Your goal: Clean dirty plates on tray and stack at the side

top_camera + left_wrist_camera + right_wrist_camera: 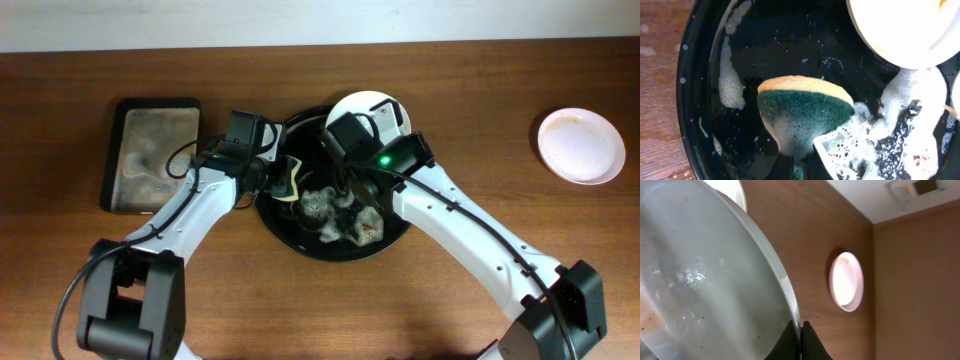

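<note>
Clamping a soapy yellow-and-green sponge (802,107), left fingers (272,172) sit inside the round black tray (692,115); right fingers (812,347) pinch a tilted white round plate (700,280) by its rim over the tray's far side.

lab test setup: wooden table (480,80), white wall (300,20)

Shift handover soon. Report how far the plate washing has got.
Done: one pinkish plate lies at the right side. In hand: the right hand grips a white plate over the soapy basin; the left hand holds the sponge. Left: scrub, then stack it. The tray shows another white plate at its far edge.
</note>
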